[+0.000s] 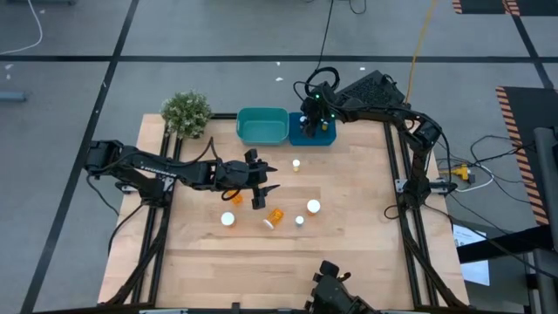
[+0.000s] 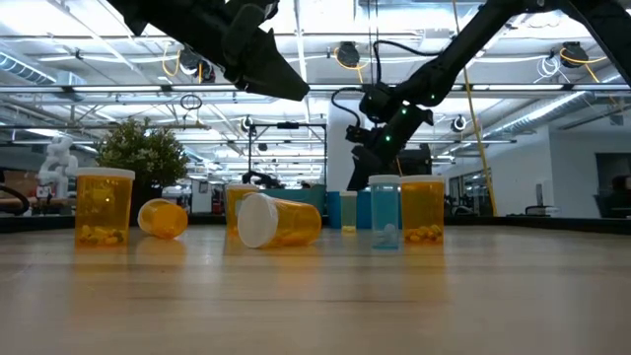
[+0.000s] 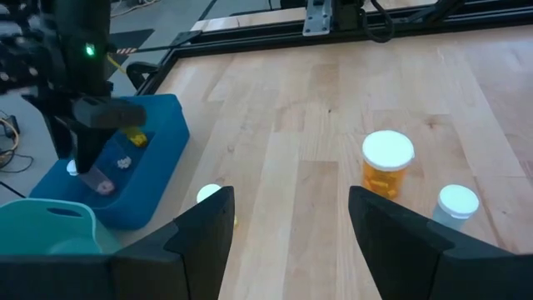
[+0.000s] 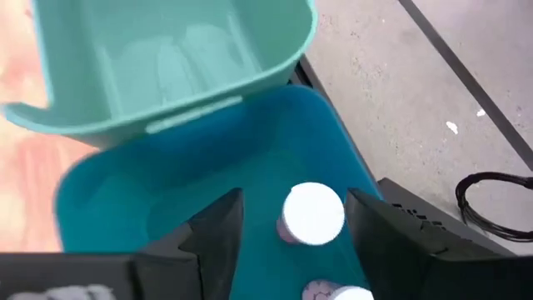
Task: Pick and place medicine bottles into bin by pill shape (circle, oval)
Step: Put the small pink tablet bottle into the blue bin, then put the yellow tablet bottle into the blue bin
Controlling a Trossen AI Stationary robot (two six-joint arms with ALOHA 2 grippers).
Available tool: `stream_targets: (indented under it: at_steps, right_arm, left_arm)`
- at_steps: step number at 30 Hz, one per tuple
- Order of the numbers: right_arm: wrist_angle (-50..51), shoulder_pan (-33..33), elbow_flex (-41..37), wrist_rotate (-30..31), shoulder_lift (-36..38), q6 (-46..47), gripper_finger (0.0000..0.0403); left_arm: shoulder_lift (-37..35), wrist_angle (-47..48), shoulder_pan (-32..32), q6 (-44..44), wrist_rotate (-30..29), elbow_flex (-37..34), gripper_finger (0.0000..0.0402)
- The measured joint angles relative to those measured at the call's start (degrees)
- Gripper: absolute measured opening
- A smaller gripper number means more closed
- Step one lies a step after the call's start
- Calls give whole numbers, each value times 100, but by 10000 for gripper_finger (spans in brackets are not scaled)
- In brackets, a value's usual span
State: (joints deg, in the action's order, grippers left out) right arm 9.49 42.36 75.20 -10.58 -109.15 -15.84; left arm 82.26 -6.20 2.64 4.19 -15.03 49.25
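Where bottles [image 4: 312, 213] lie: blue bin [image 4: 166, 192].

Right hand [image 4: 291, 218] fingers spread above blue bin [image 4: 208, 175]; white-capped bottle [image 4: 312, 212] between them; teal bin [image 4: 166, 58] adjacent.

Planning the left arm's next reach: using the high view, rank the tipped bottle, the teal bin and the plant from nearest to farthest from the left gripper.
1. Tipped bottle: mid-table, right beside the left gripper.
2. Teal bin: at the table's back edge.
3. Plant: at the back left corner, beyond the bin.
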Motion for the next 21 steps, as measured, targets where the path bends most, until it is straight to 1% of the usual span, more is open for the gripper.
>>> stream_targets:
  at_steps: [6,8,10,16,18,21]
  right_arm:
    - [412,-69,0,40,451,40,215]
    - [535,-125,0,188,636,38,215]
    - [748,-187,0,326,846,41,215]
    - [1576,-502,-20,310,1624,300,215]
    - [1733,-678,-206,308,1966,421,215]
    - [1647,-1022,-777,321,2603,597,215]
  left_arm:
    - [0,13,10,-24,2,0,241]
    - [0,16,10,-31,2,0,241]
    - [0,20,10,-36,2,0,241]
    - [0,59,10,-125,0,0,241]
    - [0,85,10,-135,-5,0,241]
    - [0,151,8,-170,-18,0,241]
